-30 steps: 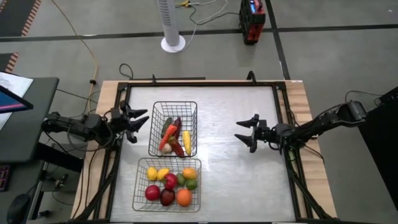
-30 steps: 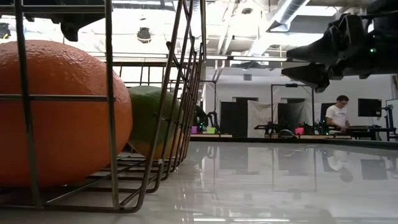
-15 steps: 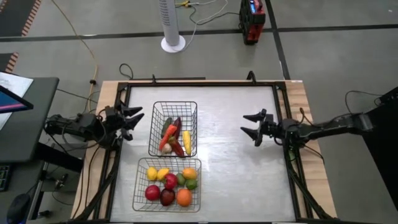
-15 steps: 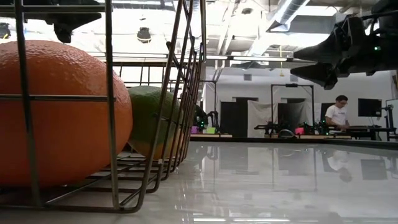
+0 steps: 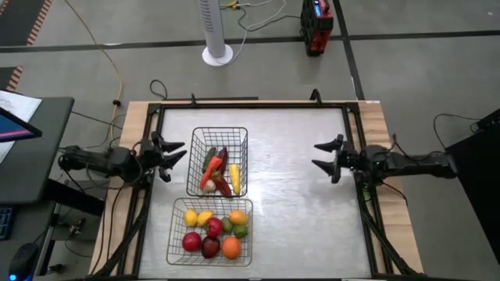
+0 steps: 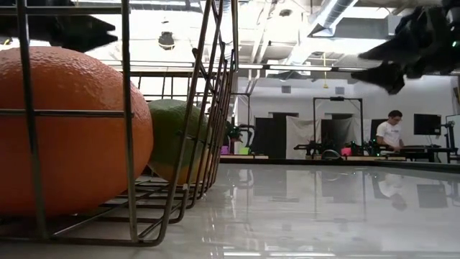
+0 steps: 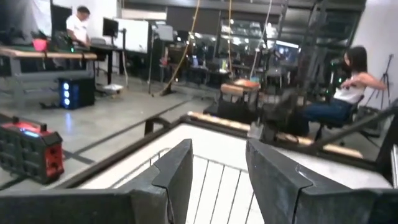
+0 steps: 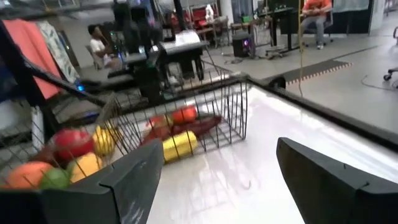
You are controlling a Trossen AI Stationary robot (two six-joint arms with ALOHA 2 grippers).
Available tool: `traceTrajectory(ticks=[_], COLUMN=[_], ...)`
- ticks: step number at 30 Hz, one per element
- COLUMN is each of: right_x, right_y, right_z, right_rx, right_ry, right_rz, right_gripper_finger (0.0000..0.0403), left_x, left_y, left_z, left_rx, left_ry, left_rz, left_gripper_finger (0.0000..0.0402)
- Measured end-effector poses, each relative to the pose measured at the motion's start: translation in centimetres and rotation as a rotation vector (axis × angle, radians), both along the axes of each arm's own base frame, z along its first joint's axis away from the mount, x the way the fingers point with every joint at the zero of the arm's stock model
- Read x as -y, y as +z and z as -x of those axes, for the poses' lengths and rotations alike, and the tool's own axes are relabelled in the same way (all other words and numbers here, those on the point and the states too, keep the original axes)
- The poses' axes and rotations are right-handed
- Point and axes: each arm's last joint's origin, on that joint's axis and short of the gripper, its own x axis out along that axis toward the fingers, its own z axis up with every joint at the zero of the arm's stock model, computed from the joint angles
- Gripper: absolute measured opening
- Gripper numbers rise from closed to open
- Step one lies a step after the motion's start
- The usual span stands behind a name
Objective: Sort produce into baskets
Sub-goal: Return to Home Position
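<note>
- Low view sits right against the near basket [image 6: 128,108]. An orange [image 6: 72,129] fills the wire at the front with a green fruit [image 6: 172,140] behind it, both resting on the mesh floor. No other view comes this close, but it hides the rest of the sort.
- High view supplies the overview. The near basket holds the round pieces: red, yellow, orange and green. The far basket [image 5: 193,131] just beyond it holds the long ones, red, purple, green and yellow, with a pale garlic [image 5: 209,186] among them.
- No loose produce shows on the table [image 5: 289,211], so I judge the sorting finished. Only parking the arms seems left.
- Beside the far basket, over the table's left margin, the left gripper [image 5: 181,150] hovers with fingers spread and nothing held. The right gripper [image 5: 316,154] hangs near the right edge, well apart from both baskets, likewise spread and empty.
- Right wrist view alone looks across at both baskets from the side, with a yellow long piece [image 8: 179,144] lying against the far basket's wall. Left wrist view shows table, frame, basket wires and the room beyond, no produce.
- Farthest off, a person [image 6: 392,129] stands at a bench in the room. Low view catches this and the high view cannot.
</note>
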Motion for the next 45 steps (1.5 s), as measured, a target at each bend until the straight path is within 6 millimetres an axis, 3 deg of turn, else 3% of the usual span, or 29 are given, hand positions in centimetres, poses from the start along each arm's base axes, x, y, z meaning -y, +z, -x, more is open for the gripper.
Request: traceTrajectory(ticks=[2, 9, 18, 27, 32, 37, 45], right_x=[0.0, 0.1, 0.1, 0.1, 0.1, 0.1, 0.1], right_y=[0.9, 1.1, 0.8, 0.7, 0.6, 0.6, 0.6], right_z=[0.6, 1.8, 1.9, 1.9, 1.9, 1.9, 1.9], right_rx=[0.012, 0.032, 0.005, -0.013, -0.022, -0.025, -0.025], right_ry=[-0.012, -0.026, -0.022, -0.018, -0.017, -0.017, -0.017], right_rz=[0.002, 0.002, 0.002, 0.003, 0.003, 0.003, 0.003], right_gripper_finger=[0.0340, 0.0340, 0.0340, 0.0340, 0.0340, 0.0340, 0.0340], left_x=[0.0, 0.1, 0.7, 1.3, 1.4, 1.4, 1.4], left_y=[-0.9, -2.2, -2.1, -2.7, -3.3, -5.9, -6.2], left_z=[-0.2, -0.3, -0.4, -0.5, -0.6, -1.5, -1.8], left_rx=[-0.010, -0.009, 0.017, -0.023, -0.062, -0.060, -0.116], left_ry=[-0.001, -0.027, -0.216, -0.428, -0.435, -0.379, -0.380], left_rz=[0.009, -0.035, -0.170, -0.167, -0.143, -0.100, -0.072], left_gripper_finger=[0.0137, 0.0137, 0.0137, 0.0137, 0.0137, 0.0137, 0.0137])
